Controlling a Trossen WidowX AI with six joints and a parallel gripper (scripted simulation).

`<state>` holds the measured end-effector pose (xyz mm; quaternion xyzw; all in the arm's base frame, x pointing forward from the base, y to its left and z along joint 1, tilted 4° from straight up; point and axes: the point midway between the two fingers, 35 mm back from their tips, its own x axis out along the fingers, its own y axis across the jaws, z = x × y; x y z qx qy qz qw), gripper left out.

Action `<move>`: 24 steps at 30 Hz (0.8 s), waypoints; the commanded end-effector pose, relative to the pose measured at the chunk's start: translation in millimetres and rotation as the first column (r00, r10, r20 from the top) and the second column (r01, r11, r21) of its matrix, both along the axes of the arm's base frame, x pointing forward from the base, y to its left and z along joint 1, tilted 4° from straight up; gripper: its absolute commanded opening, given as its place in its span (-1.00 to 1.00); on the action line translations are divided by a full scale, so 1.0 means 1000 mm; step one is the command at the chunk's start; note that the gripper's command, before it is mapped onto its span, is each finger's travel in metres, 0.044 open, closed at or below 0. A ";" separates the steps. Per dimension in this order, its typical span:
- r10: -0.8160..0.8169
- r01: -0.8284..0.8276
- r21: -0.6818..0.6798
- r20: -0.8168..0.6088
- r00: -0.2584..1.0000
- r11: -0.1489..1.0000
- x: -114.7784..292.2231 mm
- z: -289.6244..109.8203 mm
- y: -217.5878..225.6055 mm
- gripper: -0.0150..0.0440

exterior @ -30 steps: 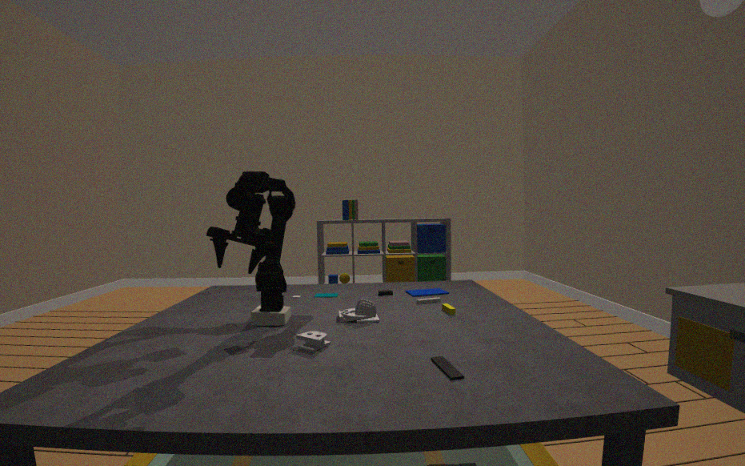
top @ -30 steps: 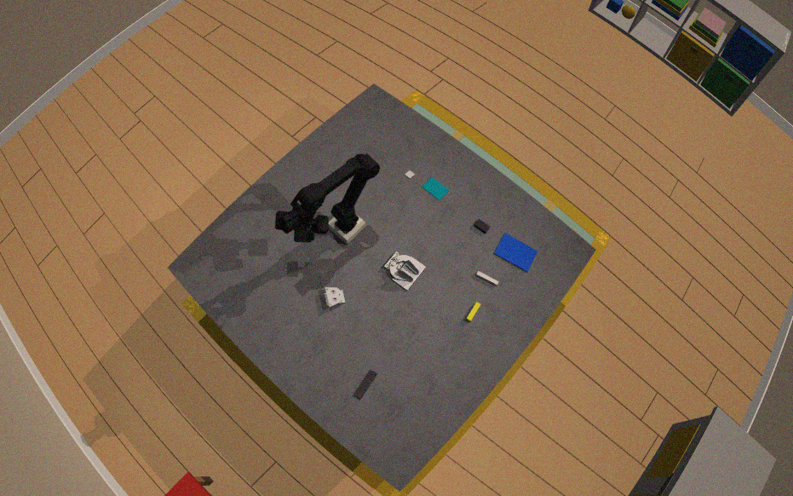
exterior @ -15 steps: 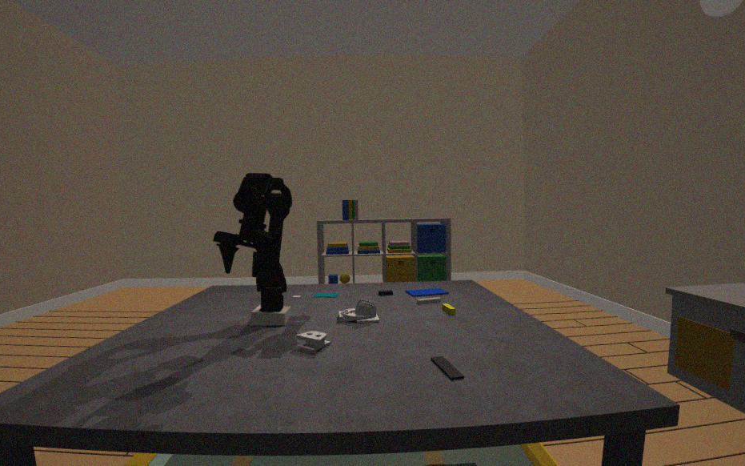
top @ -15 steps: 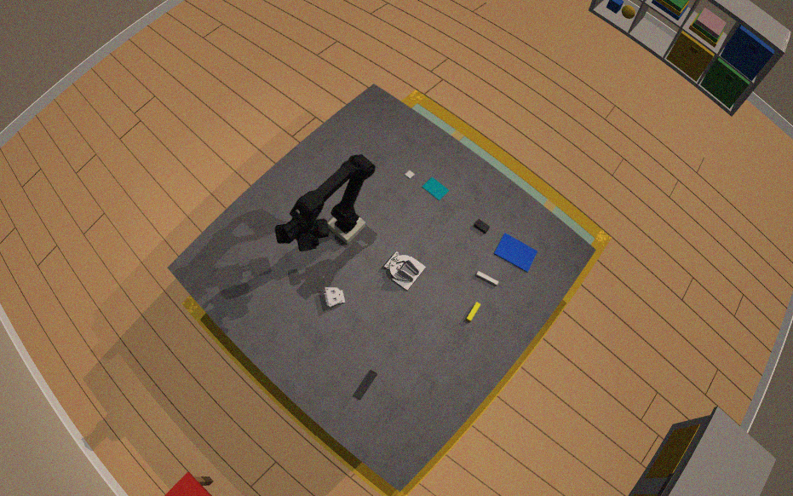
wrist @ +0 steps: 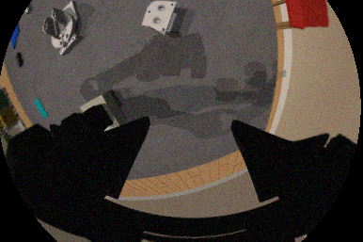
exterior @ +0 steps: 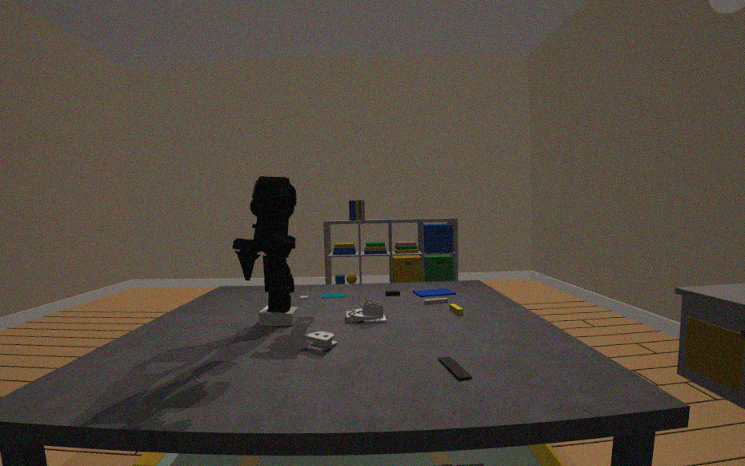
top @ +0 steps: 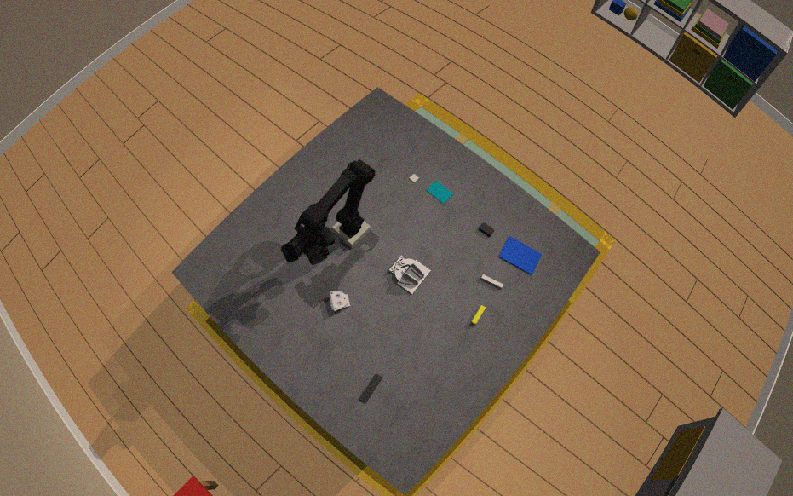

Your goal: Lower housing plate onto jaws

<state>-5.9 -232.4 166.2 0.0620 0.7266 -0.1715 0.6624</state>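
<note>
The housing plate (top: pixel 339 301) (exterior: pixel 320 335) (wrist: pixel 158 16) is a small white piece with two round holes in its top. It lies on the table in front of the arm's base, apart from the jaw assembly. The two grey jaws (top: pixel 411 273) (exterior: pixel 373 309) sit side by side on a white square base (top: pixel 412 287) (exterior: pixel 379 319), which also shows at the upper left of the wrist view. The pins and stubs are too small to make out. My gripper (wrist: pixel 190 123) is open and empty, high above the table on the far side of the arm's base from the jaws.
On the table (top: pixel 423 382) lie a dark bar (top: pixel 370 388) (exterior: pixel 454 367), a yellow bar (top: pixel 478 314), a white bar (top: pixel 491 281), a blue plate (top: pixel 520 255), a black block (top: pixel 486 228), a teal plate (top: pixel 439 192) and a small white square (top: pixel 413 177).
</note>
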 end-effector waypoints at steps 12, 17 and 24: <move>0.294 -0.295 0.049 0.027 0.955 0.954 0.034 -0.014 -0.016 1.00; 0.385 -0.387 0.059 0.037 0.922 0.920 0.046 -0.018 -0.020 1.00; 0.497 -0.499 0.069 0.050 0.866 0.864 0.061 -0.024 -0.024 1.00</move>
